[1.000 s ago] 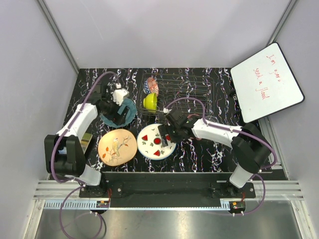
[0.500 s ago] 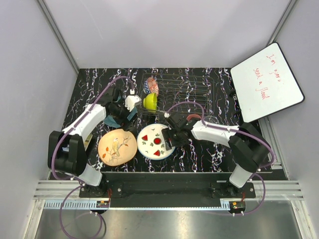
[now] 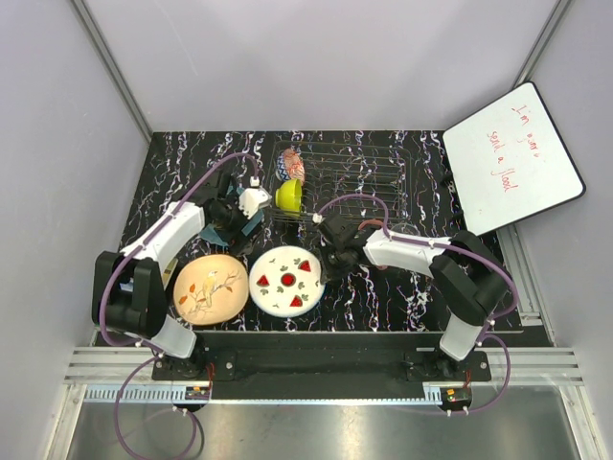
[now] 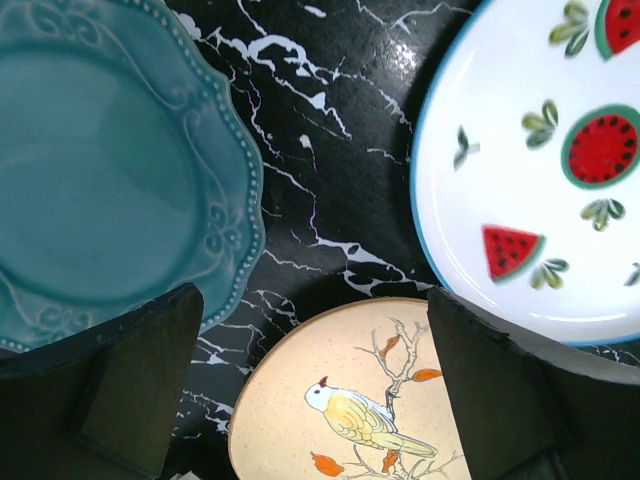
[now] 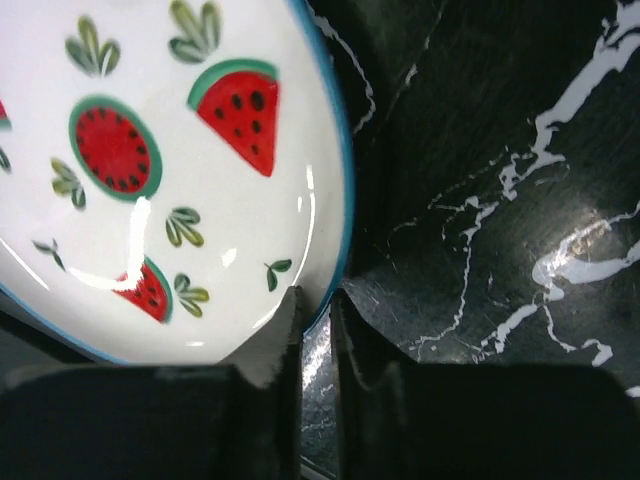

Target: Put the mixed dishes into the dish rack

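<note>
While a lime-yellow bowl (image 3: 287, 195) and red patterned bowl (image 3: 293, 165) sit in the dark wire dish rack (image 3: 364, 172), no plate does. Left gripper (image 4: 312, 330) gapes wide, empty, beside scalloped teal plate (image 4: 90, 170); right gripper (image 5: 318, 310) pinches white watermelon-slice plate (image 5: 180, 200) by its rim

1. Table (image 3: 383, 297): black top veined with white marbling, filling the floor of the enclosure.
2. White board (image 3: 512, 158): dark-framed, with red handwriting too small to read; it sits tilted at the far right corner, overhanging the table's right edge.
3. Walls (image 3: 316, 57): plain pale grey panels behind and at both sides.
4. Rail (image 3: 316, 369): silver metal, running along the near edge.
</note>
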### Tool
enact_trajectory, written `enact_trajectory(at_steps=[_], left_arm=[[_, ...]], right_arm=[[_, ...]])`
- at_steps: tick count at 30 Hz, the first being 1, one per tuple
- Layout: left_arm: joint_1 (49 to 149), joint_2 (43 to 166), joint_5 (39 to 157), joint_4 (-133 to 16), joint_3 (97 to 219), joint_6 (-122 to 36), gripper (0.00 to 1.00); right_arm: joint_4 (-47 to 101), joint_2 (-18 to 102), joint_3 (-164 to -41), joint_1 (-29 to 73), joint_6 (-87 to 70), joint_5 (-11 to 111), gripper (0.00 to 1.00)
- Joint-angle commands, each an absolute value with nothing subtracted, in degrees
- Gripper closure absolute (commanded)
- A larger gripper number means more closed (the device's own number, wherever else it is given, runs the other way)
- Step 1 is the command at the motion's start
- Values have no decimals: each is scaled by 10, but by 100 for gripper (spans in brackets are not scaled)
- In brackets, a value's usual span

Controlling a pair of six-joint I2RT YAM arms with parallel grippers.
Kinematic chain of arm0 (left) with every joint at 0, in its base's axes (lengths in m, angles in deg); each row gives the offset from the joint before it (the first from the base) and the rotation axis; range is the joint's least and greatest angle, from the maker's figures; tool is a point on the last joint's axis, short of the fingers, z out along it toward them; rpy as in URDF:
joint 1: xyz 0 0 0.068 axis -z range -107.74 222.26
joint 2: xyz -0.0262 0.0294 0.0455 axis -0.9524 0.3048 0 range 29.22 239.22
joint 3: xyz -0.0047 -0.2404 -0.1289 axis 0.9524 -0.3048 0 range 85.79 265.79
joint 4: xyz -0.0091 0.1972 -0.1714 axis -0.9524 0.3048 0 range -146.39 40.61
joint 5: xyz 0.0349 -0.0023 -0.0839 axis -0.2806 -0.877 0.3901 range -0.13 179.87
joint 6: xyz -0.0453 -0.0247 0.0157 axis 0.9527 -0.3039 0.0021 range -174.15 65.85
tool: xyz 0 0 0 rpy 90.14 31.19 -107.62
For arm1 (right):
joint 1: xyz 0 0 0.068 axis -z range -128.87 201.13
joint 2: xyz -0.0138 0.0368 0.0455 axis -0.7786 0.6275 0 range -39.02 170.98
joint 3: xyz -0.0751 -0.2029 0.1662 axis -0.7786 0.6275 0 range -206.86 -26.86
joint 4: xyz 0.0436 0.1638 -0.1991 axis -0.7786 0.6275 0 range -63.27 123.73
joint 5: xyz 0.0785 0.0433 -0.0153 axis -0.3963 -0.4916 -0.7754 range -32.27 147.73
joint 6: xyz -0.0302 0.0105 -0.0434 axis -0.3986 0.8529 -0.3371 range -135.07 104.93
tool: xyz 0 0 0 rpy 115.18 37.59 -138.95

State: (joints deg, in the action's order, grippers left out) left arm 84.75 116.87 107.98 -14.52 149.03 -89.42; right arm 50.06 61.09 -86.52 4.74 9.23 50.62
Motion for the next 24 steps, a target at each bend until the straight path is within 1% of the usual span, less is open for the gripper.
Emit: enact_trajectory(at_steps=[1, 2, 6, 11, 16, 24], left_arm=[[848, 1135, 1060, -160, 1486, -911, 2], [848, 1134, 1059, -160, 1487, -910, 2], [848, 1130, 1054, -161, 1490, -908, 2], [849, 1121, 1077, -154, 1492, -898, 2], [849, 1113, 1094, -124, 1535, -880, 2], [843, 1110, 1097, -117, 1558, -859, 2]], right_arm=[[505, 622, -857, 39, 73, 511, 96], [505, 621, -855, 39, 73, 515, 100], [502, 602, -848, 39, 75, 534, 100], [502, 590, -862, 39, 71, 558, 100], [509, 580, -898, 38, 52, 575, 100], [519, 542, -958, 38, -13, 679, 100]])
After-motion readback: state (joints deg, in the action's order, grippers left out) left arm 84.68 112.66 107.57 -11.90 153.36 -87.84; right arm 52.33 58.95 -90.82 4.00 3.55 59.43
